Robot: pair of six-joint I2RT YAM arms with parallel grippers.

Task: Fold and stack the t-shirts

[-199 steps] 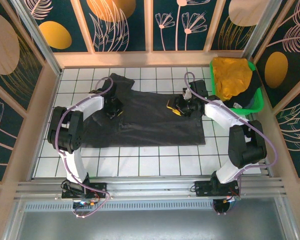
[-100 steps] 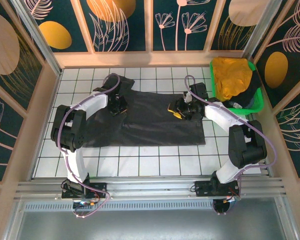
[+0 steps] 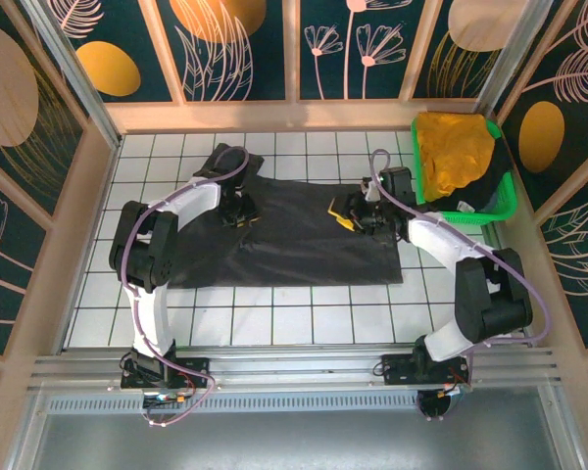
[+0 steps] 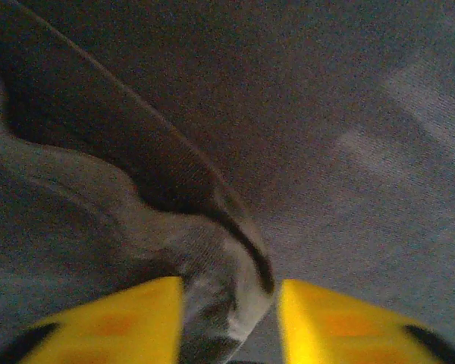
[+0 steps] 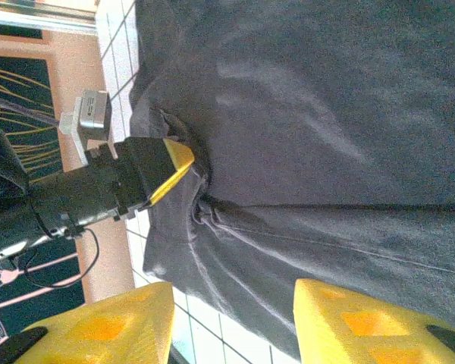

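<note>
— Whereabouts of the big black shirt (image 3: 304, 245)?

— Spread flat at mid-tabletop (image 3: 274, 318), one sleeve poking toward 11 o'clock. No fold laid yet, by the look of it: the first one only being set up.

— Left hand (image 4: 229, 307)?

— Down on the shirt toward its 10 o'clock, easing open on a raised ridge of cloth, the bunch between the yellow fingers (image 4: 114, 326).

— Right hand (image 5: 233, 296)?

— Part open, gripping nothing, poised low over the cloth toward the shirt's 2 o'clock, close to a long seam.

— Best way through this step?

— Close the right hand on the far edge first, level with the left hand, and bite deep enough. Soft cloth, so likely to slide out of a shallow grip. Then lift both together at one height, keep the cloth taut between them, carry it toward 6 o'clock and lay edge on edge. No dragging across the tabletop: wrinkles likely. Let go only once flat.

— And the count?

— Shirts: three, probably. One black on the tabletop. One yellow shirt (image 3: 454, 152) heaped in the green basket (image 3: 475, 211) at the tabletop's 2 o'clock. One more dark shirt (image 3: 492, 184) tucked under the yellow toward the basket's 4 o'clock, too little showing to be certain. Baskets: one. Hands: two. Stack: not yet begun.
</note>
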